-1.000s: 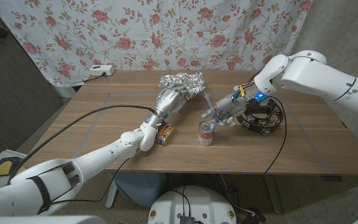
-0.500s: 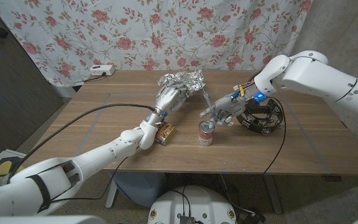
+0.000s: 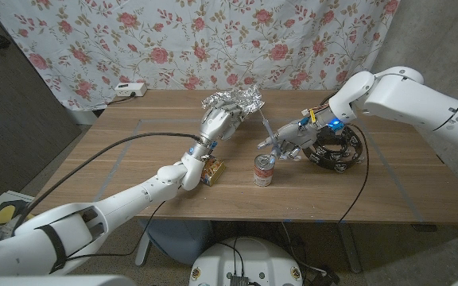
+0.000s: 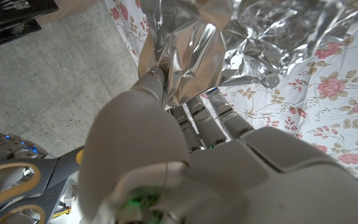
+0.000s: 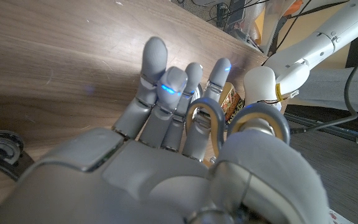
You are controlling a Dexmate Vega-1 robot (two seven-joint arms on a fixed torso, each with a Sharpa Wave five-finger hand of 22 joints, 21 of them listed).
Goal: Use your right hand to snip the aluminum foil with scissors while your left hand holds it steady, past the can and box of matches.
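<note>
Right robot hand (image 3: 291, 141) gripping scissors (image 3: 265, 127)

Silver foil (image 3: 233, 102) crinkles bright against the white curtain (image 3: 189, 40) with its pink roses and green leaves. Both hands are pale grey, the left hand (image 3: 215, 125) and the right hand (image 3: 293, 140), blue light glowing on the right one's fingers (image 5: 166, 87). Grey-and-tan scissors (image 5: 238, 121). Red-and-white can (image 3: 263, 169), yellow-brown matchbox (image 3: 211, 169), brown wood-grain table (image 3: 133, 159), black ring (image 3: 336, 151) at right.

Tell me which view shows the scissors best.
Head view: the scissors show whole in the right hand, blades toward the foil. The right wrist view shows just their handle loops; the left wrist view, a handle at the edge.
</note>
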